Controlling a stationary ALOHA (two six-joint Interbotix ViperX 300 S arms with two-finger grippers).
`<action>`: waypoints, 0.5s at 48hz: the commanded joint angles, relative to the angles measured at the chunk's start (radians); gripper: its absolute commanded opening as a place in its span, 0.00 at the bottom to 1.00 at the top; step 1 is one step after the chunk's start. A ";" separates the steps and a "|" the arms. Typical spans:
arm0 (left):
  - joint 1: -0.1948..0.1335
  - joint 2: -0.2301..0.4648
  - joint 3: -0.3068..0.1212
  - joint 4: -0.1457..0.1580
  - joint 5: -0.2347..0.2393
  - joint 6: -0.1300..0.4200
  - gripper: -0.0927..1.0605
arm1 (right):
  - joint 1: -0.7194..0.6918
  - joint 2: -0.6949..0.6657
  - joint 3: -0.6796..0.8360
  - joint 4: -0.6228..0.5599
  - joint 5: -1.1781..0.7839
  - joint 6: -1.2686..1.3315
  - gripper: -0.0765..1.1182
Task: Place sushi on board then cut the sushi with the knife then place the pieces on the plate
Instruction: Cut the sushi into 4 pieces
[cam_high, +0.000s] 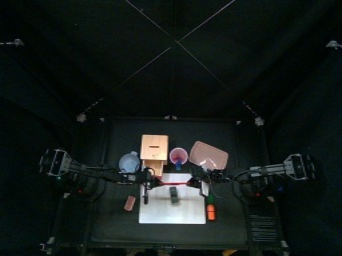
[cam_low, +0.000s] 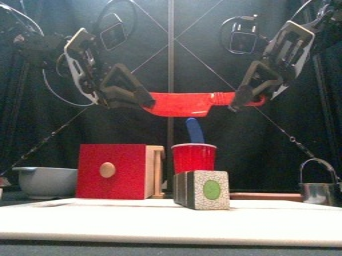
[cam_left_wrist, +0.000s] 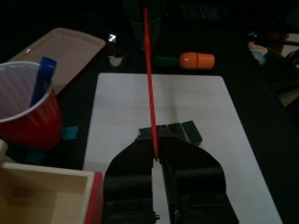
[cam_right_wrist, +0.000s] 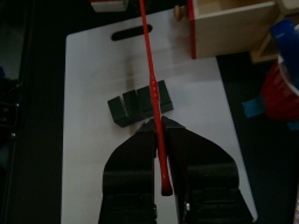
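- The worktop (cam_high: 107, 228) is carrying the white board (cam_high: 174, 207) near its front edge, between the two arms.
- The left arm is reaching in from the left and the right arm from the right. Both are angling down toward the middle and meeting high above the board.
- The wooden box (cam_low: 118, 170) is standing behind the board toward the left, its red drawer front facing forward.
- The pink tray (cam_high: 210, 154) is lying behind the board toward the right.
- The blue-grey bowl (cam_low: 47, 180) is sitting left of the box.
- The red cup (cam_low: 194, 158) is standing between the box and the tray, holding the blue knife (cam_low: 195, 130) upright.
- The red knife (cam_low: 201, 102) is hanging level in the air, well above the board. The left fingers (cam_low: 134, 92) are clamping one end and the right fingers (cam_low: 254, 92) are clamping the other.
- The sushi roll (cam_low: 203, 188) is resting on the board near its middle, right under the red knife, with its dark green blocks pressed together.
- The small metal pail (cam_low: 318, 185) is standing at the far right.
- An orange toy (cam_high: 210, 212) is lying on the worktop just beside the board's right edge.
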 joint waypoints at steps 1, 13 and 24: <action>-0.032 0.018 -0.026 -0.011 -0.003 0.002 0.39 | -0.003 0.006 -0.009 -0.026 0.009 -0.002 0.42; -0.084 0.097 -0.057 -0.054 -0.003 0.002 0.39 | -0.035 0.040 -0.011 -0.100 0.012 -0.002 0.42; -0.095 0.158 -0.092 -0.089 -0.003 0.002 0.39 | -0.044 0.072 -0.018 -0.170 0.014 -0.002 0.42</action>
